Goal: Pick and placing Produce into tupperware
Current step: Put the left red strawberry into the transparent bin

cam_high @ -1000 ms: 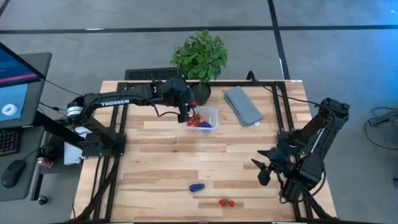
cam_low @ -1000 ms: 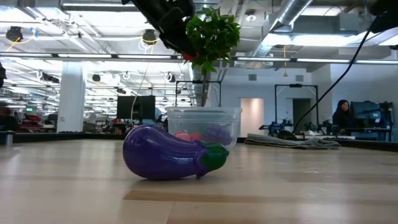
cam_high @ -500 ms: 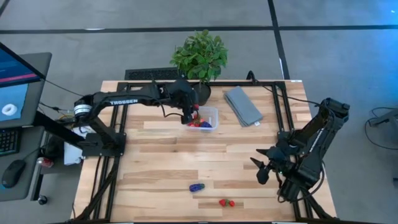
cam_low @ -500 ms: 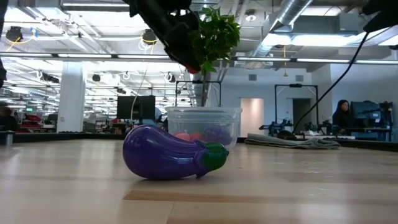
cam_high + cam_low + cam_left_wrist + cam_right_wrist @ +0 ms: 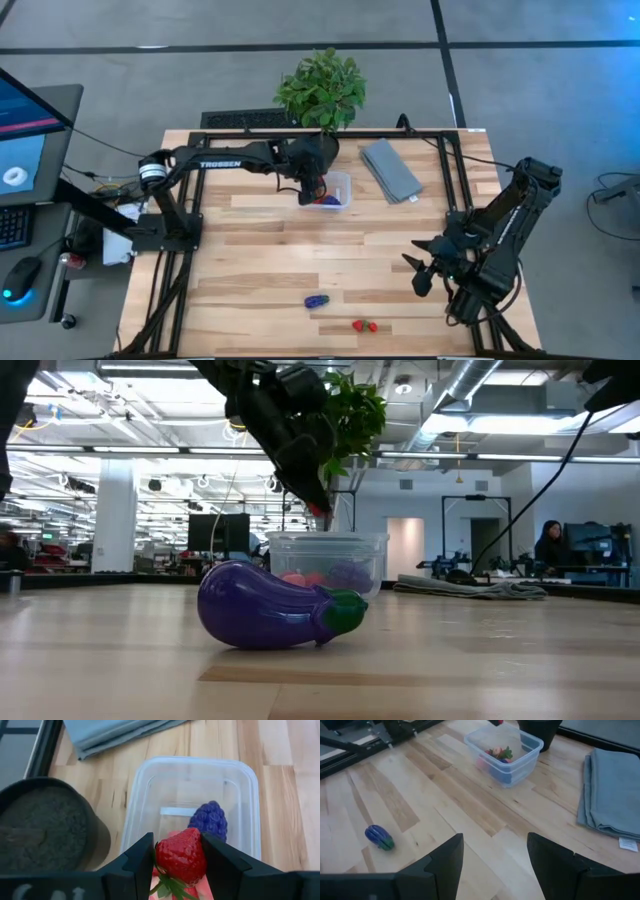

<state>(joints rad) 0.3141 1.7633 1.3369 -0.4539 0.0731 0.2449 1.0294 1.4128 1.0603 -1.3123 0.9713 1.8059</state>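
My left gripper (image 5: 179, 857) pinches a strawberry (image 5: 180, 856) by its sides above the tupperware (image 5: 241, 800); it seems light, hard and smooth. My right gripper (image 5: 495, 851) waits spread.

The clear tub (image 5: 506, 755) sits at upper centre with red and green pieces inside. A purple eggplant (image 5: 379, 837) lies at lower left on the wooden table (image 5: 445, 795) — grey cloth (image 5: 612, 795) at right (folded). The right gripper (image 5: 495, 865) spreads open along the bottom edge.
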